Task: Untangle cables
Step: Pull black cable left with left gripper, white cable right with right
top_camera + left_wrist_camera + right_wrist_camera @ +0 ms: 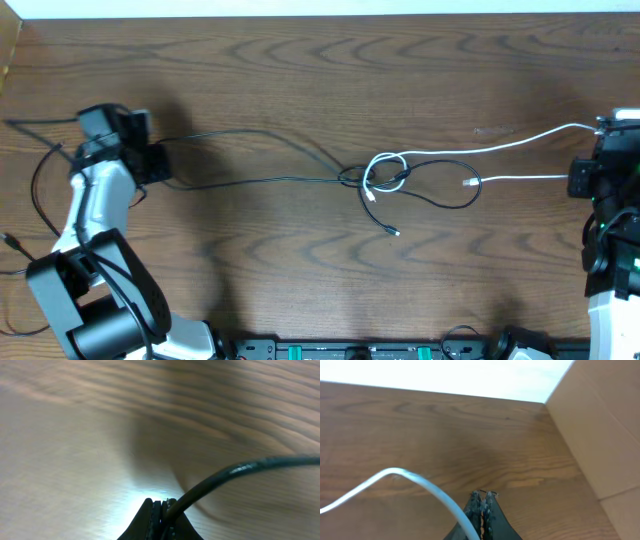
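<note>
The cables lie tangled in a small knot (380, 178) mid-table. A black cable (270, 181) runs left from the knot to my left gripper (158, 162). In the left wrist view that gripper (161, 502) is shut, and the black cable (240, 469) comes out of its jaws to the right. A white cable (520, 142) leads right from the knot to my right gripper (598, 128). Seen from the right wrist, this gripper (483, 494) is shut and the white cable (420, 478) arches out past its left finger. A white plug (468, 183) and a black plug (393, 232) lie loose.
A cardboard wall (600, 425) stands close to the right gripper. The arm's own thicker black cables (40, 180) loop at the far left. A rail with green clamps (350, 350) runs along the table's front edge.
</note>
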`<state>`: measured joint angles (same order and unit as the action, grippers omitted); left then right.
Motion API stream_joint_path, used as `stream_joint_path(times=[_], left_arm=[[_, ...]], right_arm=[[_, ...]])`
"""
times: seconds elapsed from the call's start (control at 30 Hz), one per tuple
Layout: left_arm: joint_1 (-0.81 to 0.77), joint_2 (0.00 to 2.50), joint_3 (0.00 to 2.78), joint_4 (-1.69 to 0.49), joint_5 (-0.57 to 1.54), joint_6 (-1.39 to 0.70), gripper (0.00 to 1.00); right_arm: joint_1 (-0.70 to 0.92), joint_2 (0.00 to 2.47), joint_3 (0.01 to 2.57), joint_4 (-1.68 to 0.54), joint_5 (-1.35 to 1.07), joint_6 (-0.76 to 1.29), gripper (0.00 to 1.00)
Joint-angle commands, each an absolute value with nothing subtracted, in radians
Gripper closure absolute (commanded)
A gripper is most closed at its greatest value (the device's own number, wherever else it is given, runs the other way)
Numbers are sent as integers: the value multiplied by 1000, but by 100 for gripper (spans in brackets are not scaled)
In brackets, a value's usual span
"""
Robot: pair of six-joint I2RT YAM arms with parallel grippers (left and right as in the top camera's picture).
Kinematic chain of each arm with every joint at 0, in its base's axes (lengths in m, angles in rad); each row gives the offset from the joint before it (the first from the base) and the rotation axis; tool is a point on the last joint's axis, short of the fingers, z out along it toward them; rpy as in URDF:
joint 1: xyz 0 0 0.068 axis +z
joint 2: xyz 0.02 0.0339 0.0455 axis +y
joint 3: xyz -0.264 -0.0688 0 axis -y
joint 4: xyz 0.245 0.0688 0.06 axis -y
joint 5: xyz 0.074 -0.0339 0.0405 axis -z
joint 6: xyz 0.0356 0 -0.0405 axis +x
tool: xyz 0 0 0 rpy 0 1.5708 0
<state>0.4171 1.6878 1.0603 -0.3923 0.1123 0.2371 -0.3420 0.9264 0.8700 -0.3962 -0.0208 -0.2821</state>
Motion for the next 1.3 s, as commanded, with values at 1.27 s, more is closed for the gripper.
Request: stream_joint_path(times=[1.27], left_arm=[[557,1685,1049,-334,85,178,93]], right_arm=[[-1073,1105,880,41,-37,-22,99]])
